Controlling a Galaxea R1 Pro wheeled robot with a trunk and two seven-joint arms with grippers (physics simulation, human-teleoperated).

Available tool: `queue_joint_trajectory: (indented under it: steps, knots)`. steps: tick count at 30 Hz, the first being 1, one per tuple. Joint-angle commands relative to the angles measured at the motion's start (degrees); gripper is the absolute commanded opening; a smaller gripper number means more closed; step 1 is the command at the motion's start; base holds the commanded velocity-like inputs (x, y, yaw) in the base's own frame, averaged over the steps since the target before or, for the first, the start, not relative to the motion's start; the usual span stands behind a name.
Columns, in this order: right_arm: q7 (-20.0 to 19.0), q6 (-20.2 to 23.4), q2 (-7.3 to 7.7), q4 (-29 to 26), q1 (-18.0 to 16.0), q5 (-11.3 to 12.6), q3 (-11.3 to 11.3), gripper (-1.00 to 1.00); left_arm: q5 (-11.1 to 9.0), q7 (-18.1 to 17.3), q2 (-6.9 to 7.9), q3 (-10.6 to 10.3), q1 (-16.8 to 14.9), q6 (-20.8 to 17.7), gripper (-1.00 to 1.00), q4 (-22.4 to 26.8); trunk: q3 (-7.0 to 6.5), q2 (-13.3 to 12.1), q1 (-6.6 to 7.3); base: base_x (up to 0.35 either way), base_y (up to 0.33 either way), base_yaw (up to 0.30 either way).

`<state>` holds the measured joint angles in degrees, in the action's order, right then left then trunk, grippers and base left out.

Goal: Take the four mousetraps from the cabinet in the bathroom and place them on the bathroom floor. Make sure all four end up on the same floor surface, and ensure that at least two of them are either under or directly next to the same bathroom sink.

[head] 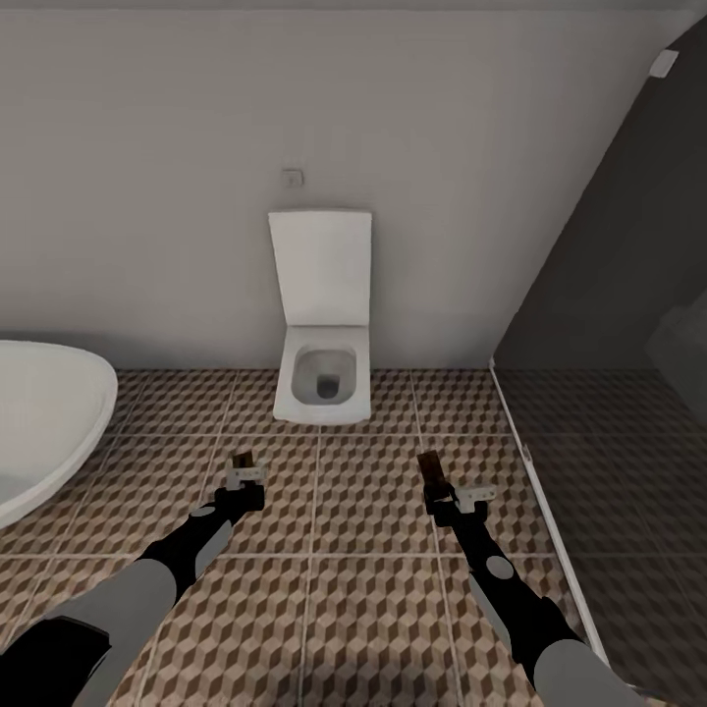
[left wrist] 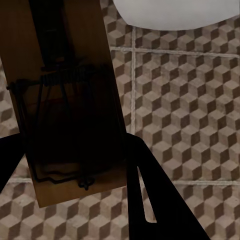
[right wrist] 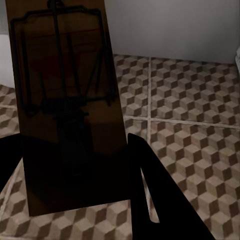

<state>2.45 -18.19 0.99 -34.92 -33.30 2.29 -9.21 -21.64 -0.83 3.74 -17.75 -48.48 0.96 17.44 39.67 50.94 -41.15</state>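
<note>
Both arms reach forward, each carrying one mousetrap above the bathroom floor (head: 363,609). Your left claw (head: 244,473) is clamped on the left mousetrap (left wrist: 70,100); your right claw (head: 442,491) is clamped on the right mousetrap (right wrist: 65,110). Beyond both claws stands the toilet (head: 322,388); outboard of the left claw lies the bathtub (head: 39,422). No sink is visible, so judge this a carrying stage. Turn the base until the vanity appears. Keep both boards level and clear of the tiles; lower each flat before you release it.
</note>
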Motion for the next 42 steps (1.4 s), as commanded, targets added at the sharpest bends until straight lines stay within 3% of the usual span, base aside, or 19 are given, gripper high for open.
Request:
queue_joint_trajectory:
  steps: [1, 42]
  knots:
    - [0.11, -0.18, 0.10, 0.03, -0.03, 0.44, -0.32, -1.00, -0.42, -0.13, 0.04, -0.36, -0.04, 0.10, -1.00, -0.03, 0.31, 0.45, -0.23, 0.000, 0.000, 0.000]
    - [0.10, -0.31, 0.17, 0.04, -0.06, 0.44, -0.37, -1.00, -0.42, -0.13, 0.04, -0.62, -0.04, 0.10, -1.00, -0.04, 11.04, 16.90, -9.23, 0.000, 0.000, 0.000]
